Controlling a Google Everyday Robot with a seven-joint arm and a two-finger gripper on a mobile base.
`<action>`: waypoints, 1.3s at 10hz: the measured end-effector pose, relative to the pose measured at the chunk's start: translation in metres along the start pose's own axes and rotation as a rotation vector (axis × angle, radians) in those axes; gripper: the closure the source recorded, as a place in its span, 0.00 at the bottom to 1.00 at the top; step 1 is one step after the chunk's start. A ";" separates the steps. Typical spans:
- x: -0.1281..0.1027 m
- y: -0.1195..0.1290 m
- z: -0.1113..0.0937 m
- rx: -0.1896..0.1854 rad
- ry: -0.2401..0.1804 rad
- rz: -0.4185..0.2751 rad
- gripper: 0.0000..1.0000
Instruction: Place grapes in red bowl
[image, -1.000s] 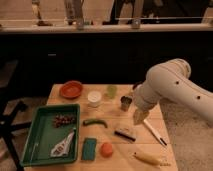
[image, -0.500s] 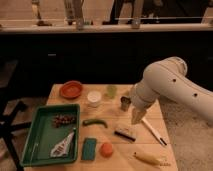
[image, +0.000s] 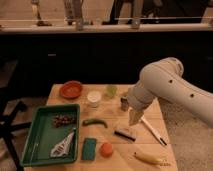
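The grapes (image: 63, 120), a small dark reddish-purple bunch, lie in the green tray (image: 35, 137) near its far right side. The red bowl (image: 71, 89), shallow and orange-red, sits at the table's far left corner, behind the tray. My gripper (image: 133, 119) hangs from the white arm (image: 165, 85) over the table's right half, well to the right of the grapes and the bowl, with nothing seen in it.
On the wooden table: a white cup (image: 94, 98), a green cup (image: 111, 91), a small metal can (image: 124, 103), a green pepper (image: 95, 122), a dark brush (image: 126, 132), a white utensil (image: 152, 131), a teal sponge (image: 89, 148), an orange fruit (image: 106, 149), a banana (image: 149, 158). A white toy plane (image: 62, 145) lies in the tray.
The arm and gripper have shifted slightly left and toward the table's middle. The objects on the table have not moved.
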 end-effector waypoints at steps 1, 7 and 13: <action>-0.016 -0.003 0.004 -0.001 -0.007 -0.014 0.20; -0.136 -0.027 0.049 0.004 -0.035 -0.103 0.20; -0.204 -0.043 0.122 -0.032 0.010 -0.107 0.20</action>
